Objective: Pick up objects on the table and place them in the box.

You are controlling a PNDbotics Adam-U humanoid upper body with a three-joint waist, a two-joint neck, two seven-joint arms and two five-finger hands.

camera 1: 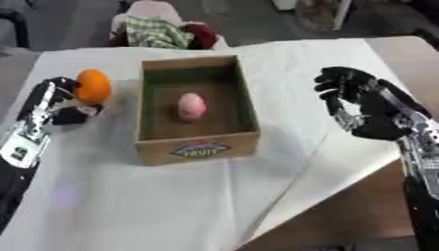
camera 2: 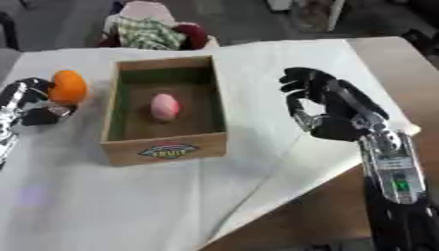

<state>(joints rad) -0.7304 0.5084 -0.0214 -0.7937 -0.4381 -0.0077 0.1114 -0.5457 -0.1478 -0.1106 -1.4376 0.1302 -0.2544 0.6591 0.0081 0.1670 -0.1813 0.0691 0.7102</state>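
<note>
An open cardboard box [camera 1: 197, 147] with a fruit label on its front stands in the middle of the white cloth. A pink egg-shaped object [camera 1: 191, 106] lies on the box floor. To the left of the box, my left hand [camera 1: 58, 100] has its fingers curled round an orange fruit [camera 1: 92, 87], held just above the cloth. My right hand [camera 2: 326, 110] hovers to the right of the box with its fingers curled and nothing in them.
The white cloth [camera 1: 154, 206] covers most of the table, with bare brown table [camera 1: 360, 206] at the lower right. Beyond the far edge lies a bundle with checked green fabric [camera 1: 154, 30] and something dark red.
</note>
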